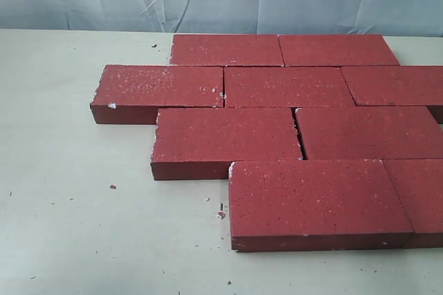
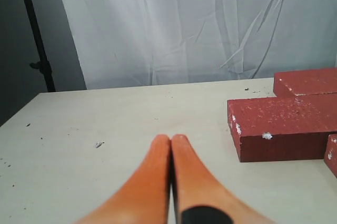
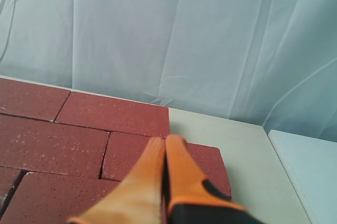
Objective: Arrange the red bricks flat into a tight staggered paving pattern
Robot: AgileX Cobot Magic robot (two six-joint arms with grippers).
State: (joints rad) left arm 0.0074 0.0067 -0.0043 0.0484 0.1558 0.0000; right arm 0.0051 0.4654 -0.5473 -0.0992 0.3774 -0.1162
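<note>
Nine red bricks are seen laid flat on the tabletop, set in four rows with each row offset from the next so that the end joints do not line up, as a staggered paving requires. Most joints are closed tight, but a thin dark gap is left between the two bricks of the third row, and it is judged that a small push would be needed there for a fully tight fit. The end brick of the second row juts out furthest to the left, its chipped short face being shown in the left wrist view. The left jaws are pressed fully together with nothing held, and are kept over bare tabletop just beside that brick, apart from it. The right jaws are likewise closed and empty, poised above the corner brick at the right end of the pattern; the brick is not touched. With no brick gripped and all lying flat, the task is judged nearly finished.
</note>
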